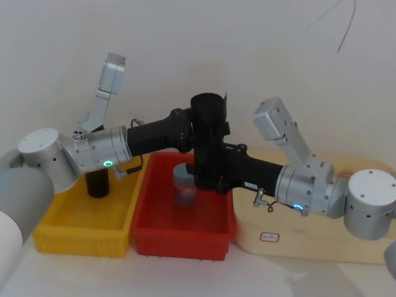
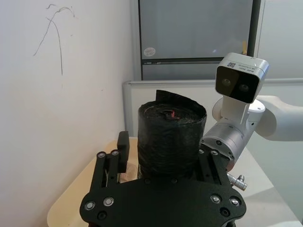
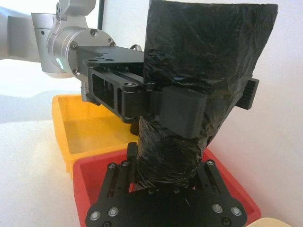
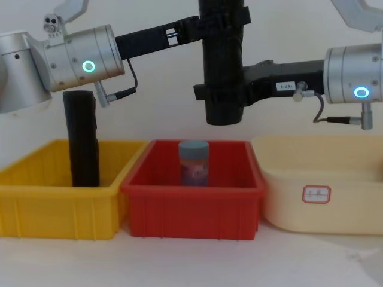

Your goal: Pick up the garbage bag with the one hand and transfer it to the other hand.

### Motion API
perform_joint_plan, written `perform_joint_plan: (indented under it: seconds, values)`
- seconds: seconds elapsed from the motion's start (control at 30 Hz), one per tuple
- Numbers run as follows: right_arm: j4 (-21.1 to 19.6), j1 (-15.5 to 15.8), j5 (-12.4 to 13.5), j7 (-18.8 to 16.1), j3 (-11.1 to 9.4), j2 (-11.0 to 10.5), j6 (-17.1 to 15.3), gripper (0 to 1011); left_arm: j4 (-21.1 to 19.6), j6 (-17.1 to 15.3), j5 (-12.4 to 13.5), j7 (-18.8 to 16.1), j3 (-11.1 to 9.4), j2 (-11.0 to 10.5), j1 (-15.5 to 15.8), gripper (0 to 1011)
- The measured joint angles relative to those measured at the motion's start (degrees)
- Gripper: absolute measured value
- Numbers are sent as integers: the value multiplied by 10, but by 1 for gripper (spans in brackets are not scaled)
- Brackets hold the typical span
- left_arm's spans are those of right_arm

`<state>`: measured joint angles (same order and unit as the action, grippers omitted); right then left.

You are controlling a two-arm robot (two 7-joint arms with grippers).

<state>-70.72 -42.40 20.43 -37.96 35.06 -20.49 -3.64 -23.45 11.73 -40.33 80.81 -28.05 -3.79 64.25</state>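
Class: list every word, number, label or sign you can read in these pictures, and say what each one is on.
No text can be read.
White label on the right claw, at: too small.
Red-framed sticker on the cream tub, at: blurred.
Label on the camera housing: too small.
Round sticker on the cabinet: blurred.
Jar wrapper: blurred.

White worktop (image 4: 191,263) carries three containers in a row, sides touching: yellow bin (image 4: 60,206) on robot's left, red bin (image 4: 191,209) in the middle, cream tub (image 4: 323,197) on the right. Cream tub has a small red-framed label (image 4: 316,194) on its front wall. Worktop runs back to a white wall (image 1: 247,37).
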Motion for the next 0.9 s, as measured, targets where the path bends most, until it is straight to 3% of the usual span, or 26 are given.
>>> perform_joint_plan:
  seconds: [0.4,0.9]
  values:
    - [-8,7,0,13,-8,-1,0,547,0,0,0,0,0,0,0,1000]
    - [-36,36,0,83,-51,-17,-26,547,0,0,0,0,0,0,0,1001]
